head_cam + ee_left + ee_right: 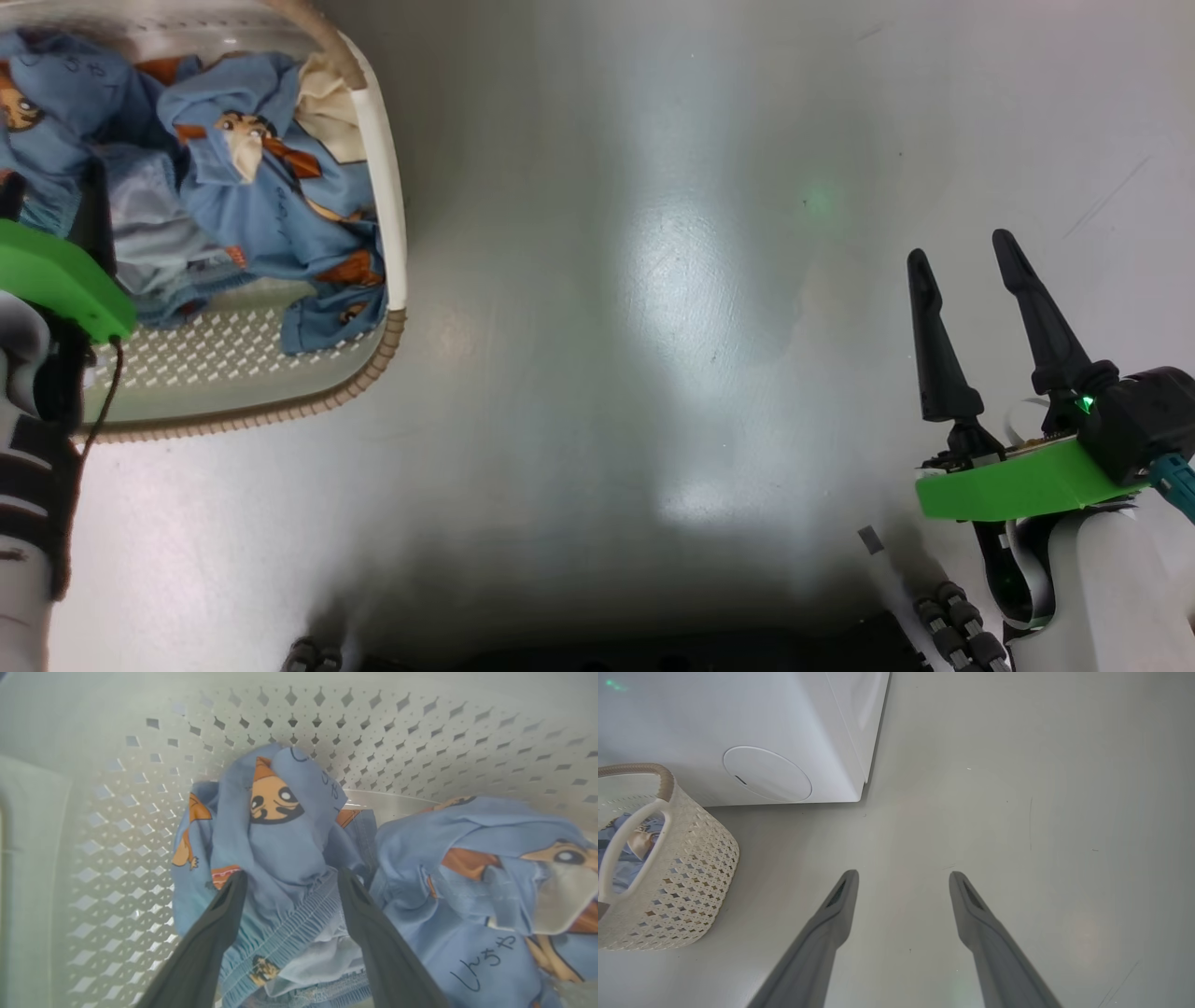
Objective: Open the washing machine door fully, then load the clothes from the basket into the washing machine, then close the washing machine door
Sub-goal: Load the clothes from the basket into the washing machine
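Left gripper [293,875] is down inside the basket [107,826], jaws spread wide and empty, straddling the nearer bunch of the clothes [280,835] dead ahead of its tips — right gripper [961,245], equally wide, hangs over bare floor [653,373] well apart, so left's the pick.

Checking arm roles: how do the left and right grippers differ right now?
Left gripper is down in the basket; right gripper hangs over the floor. Left gripper's fingers straddle a fold of the clothes; right gripper's have nothing between them. Both stand open.
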